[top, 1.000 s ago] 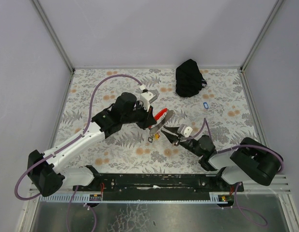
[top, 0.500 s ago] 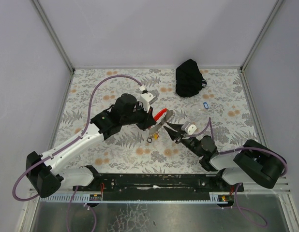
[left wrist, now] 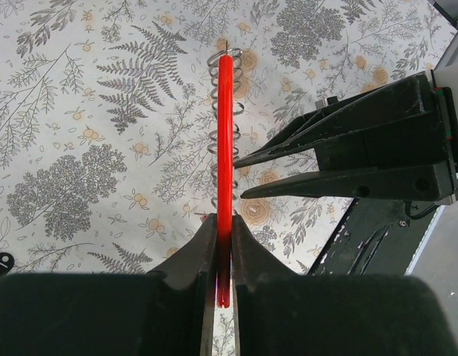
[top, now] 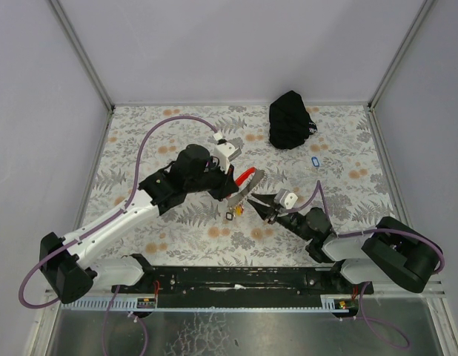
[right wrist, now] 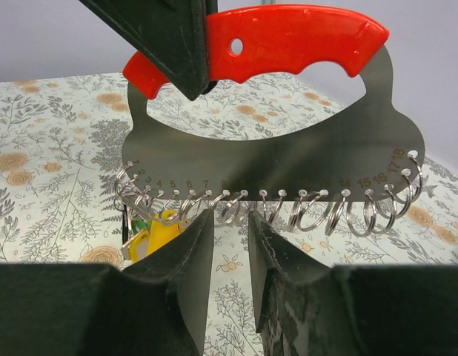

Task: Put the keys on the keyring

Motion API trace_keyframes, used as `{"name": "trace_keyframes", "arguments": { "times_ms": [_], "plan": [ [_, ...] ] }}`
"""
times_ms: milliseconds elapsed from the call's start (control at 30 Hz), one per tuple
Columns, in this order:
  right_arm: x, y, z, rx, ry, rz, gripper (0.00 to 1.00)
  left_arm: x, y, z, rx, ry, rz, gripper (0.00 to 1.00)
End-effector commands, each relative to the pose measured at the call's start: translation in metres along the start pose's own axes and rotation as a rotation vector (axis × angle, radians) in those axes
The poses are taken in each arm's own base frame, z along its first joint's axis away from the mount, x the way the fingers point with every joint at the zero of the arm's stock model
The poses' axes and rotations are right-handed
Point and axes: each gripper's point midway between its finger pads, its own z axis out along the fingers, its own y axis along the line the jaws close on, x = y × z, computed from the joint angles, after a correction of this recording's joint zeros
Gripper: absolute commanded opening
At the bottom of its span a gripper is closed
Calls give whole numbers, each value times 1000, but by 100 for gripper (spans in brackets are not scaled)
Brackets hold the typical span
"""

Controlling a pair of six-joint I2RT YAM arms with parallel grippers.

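The keyring (top: 246,176) is a grey metal plate with a red grip and a row of silvery rings along its lower edge. My left gripper (top: 231,181) is shut on the red grip (left wrist: 225,133) and holds the plate upright above the table. My right gripper (top: 257,201) is open, its fingertips just under the middle rings (right wrist: 236,211). Yellow tags (right wrist: 167,222) hang at the plate's left end, with a bit of green (right wrist: 140,224) behind them. The blue key (top: 313,162) lies on the table at the right.
A black bag (top: 290,119) lies at the back right. A small black oblong piece (top: 229,215) hangs or lies just below the plate. The floral tablecloth (top: 140,141) covers the table, walled on three sides.
My right gripper moved up toward the plate's rings and then eased back slightly. My left gripper kept its hold on the red grip, almost still.
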Motion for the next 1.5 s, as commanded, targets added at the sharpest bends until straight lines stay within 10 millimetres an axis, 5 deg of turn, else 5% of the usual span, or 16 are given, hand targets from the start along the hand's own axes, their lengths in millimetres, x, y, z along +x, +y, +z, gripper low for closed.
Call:
{"name": "trace_keyframes", "arguments": {
  "times_ms": [0, 533, 833, 1467],
  "plan": [
    [-23, 1, 5, -9, -86, -10, 32, -20, -6, -8, 1, -65, 15, 0],
    [-32, -2, -4, 35, -131, 2, 30, -23, 0, -9, -40, -76, -14, 0],
    [-28, 9, 7, -13, -106, -7, 16, -25, -6, -10, -15, -86, -17, 0],
    [-18, 3, 14, 23, -81, -64, 24, -22, -16, -8, 43, -70, -8, 0]
  ]
}}
